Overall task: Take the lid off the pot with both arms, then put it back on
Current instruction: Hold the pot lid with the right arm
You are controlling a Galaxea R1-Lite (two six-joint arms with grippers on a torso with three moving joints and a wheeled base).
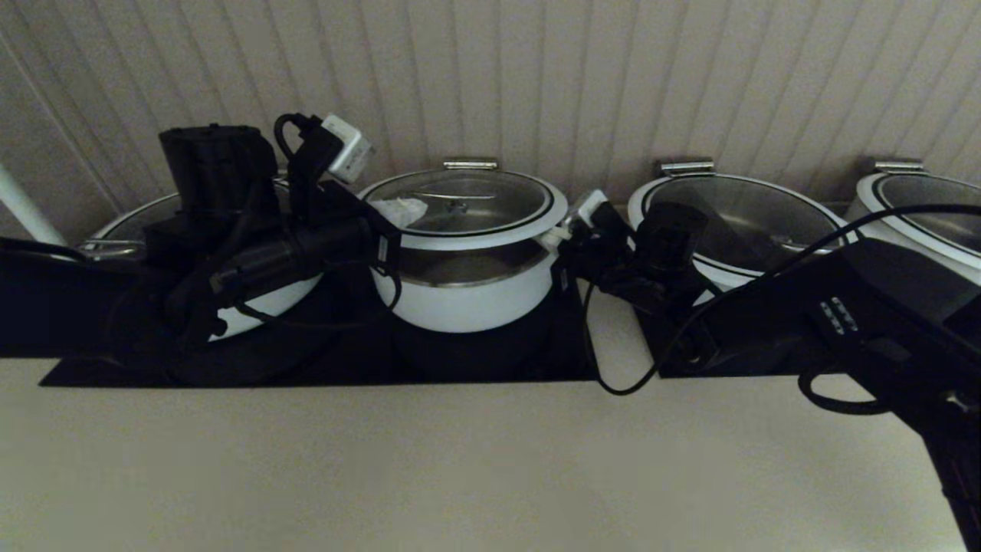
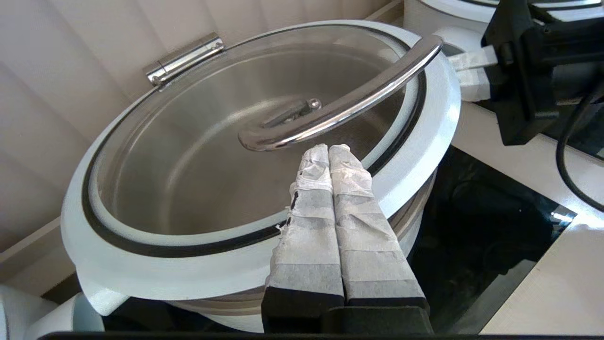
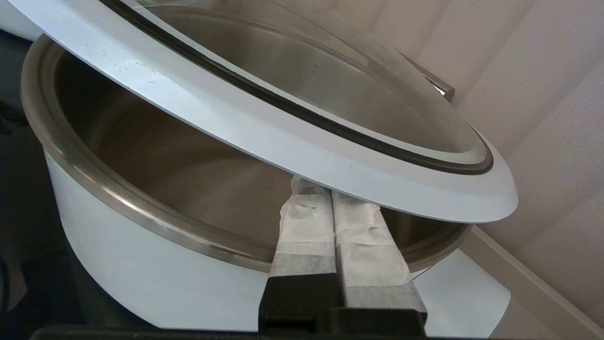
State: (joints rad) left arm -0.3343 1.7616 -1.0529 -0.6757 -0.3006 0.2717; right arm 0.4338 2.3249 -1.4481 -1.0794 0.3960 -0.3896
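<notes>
Above the pot (image 1: 467, 295), lid (image 1: 467, 207) raised; pot's steel inside bare; left gripper (image 2: 329, 150) and right gripper (image 3: 311, 186) pressed together, touching lid

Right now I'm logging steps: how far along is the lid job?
Lift done: the lid is raised, tilted, a gap showing above the pot rim. In hand: the right tool, shut, props its rim from beneath; the left tool, shut, lies over the opposite rim. Left: lowering it back.

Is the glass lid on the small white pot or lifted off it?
Lifted: the lid hangs tilted above the pot, a gap below its rim, right gripper beneath, left gripper above.
</notes>
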